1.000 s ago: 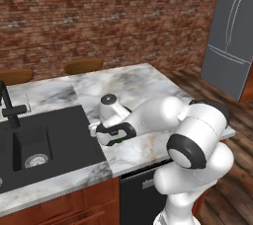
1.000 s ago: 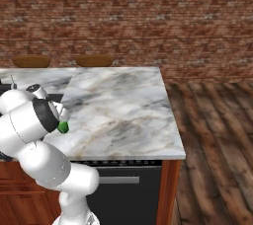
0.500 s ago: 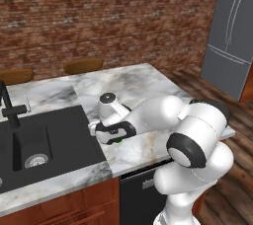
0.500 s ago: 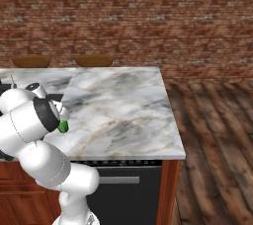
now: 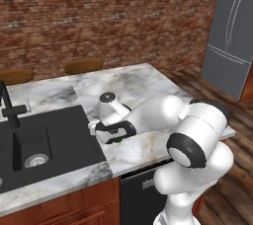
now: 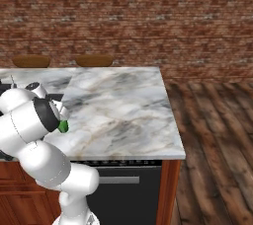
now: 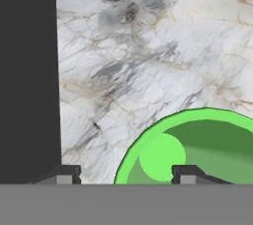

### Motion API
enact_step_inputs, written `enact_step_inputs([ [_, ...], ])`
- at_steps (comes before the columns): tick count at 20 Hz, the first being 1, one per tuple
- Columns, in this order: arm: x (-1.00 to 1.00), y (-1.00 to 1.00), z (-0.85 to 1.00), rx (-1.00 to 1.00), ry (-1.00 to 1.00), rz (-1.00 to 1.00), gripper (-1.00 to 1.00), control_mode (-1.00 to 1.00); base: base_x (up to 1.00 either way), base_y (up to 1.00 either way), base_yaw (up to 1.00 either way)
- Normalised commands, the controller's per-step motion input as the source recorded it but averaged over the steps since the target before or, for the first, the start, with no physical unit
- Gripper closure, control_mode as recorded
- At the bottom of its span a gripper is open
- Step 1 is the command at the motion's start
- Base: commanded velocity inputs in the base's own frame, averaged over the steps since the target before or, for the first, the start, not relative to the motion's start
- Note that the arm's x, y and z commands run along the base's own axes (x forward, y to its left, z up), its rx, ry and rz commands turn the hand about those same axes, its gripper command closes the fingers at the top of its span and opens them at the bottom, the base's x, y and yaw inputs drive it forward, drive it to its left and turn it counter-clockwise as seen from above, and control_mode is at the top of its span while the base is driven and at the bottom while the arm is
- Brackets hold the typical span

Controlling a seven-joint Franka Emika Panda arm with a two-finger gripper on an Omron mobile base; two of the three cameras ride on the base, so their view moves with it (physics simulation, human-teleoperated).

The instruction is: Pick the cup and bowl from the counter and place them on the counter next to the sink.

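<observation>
The small green cup (image 7: 197, 145) stands upright on the marble counter (image 7: 148, 46), a short way from the black sink (image 7: 27, 71). My gripper (image 7: 126, 174) hangs right over it, open. One fingertip (image 7: 185, 173) shows over the cup's inside, the other over the marble beside the cup's rim. From the left base view the gripper (image 5: 111, 132) is low on the counter (image 5: 133, 83) by the sink's (image 5: 44, 140) right edge, with a bit of the cup (image 5: 117, 140) under it. The cup (image 6: 63, 127) peeks out beside the arm in the right base view. The bowl is out of view.
A black faucet (image 5: 10, 105) rises behind the sink. Two brown stool seats (image 5: 83, 64) (image 5: 15, 76) stand past the counter's far edge, in front of a brick wall. A grey fridge (image 5: 232, 31) is at the far right. The counter's right part (image 6: 128, 105) is bare marble.
The jaws have gone from shut to wide apart, letting go of the cup. The arm and the cup have barely moved.
</observation>
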Motion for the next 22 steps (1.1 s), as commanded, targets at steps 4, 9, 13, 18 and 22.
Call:
enact_step_inputs([
  [4,-0.01,0.00,0.05,0.00,0.00,0.00,-1.00,-1.00,0.00,0.00,0.00],
  [9,-0.11,0.00,0.51,0.00,0.00,0.00,-1.00,-1.00,0.00,0.00,0.00],
  [13,0.00,0.00,0.58,0.01,-0.01,0.00,-1.00,-1.00,0.00,0.00,0.00],
  [18,-0.02,0.00,0.57,0.00,0.00,0.00,-1.00,-1.00,0.00,0.00,0.00],
  [22,-0.24,-0.21,0.46,0.00,0.08,0.00,-1.00,-1.00,0.00,0.00,0.00],
])
